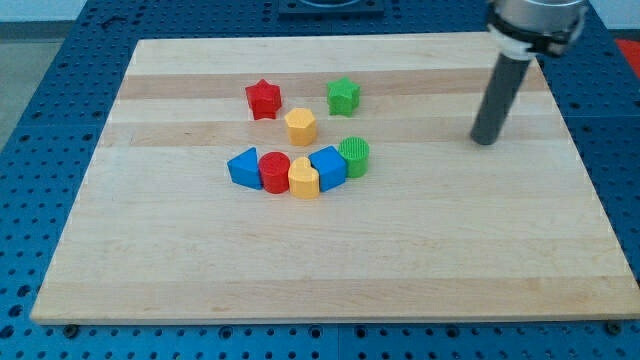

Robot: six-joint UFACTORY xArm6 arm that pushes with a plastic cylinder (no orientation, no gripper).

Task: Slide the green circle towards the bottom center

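Green circle sits mid-board, touching the blue block at the right end of a curved row. My tip, a bare rod holding nothing, stands well apart to the view's right, slightly higher. It likely needs to get above the circle to push it toward the view's bottom.

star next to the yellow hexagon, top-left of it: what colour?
Red. The red star shows clearly in the camera view, the only one.

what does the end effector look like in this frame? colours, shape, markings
A straight, dark grey cylindrical rod ending in a flat tip, my tip. Above it sits a wider metallic grey housing with a white ring or band just over the rod. No fingers, cables or readable markings are visible; the upper arm is cut off by the view's top.
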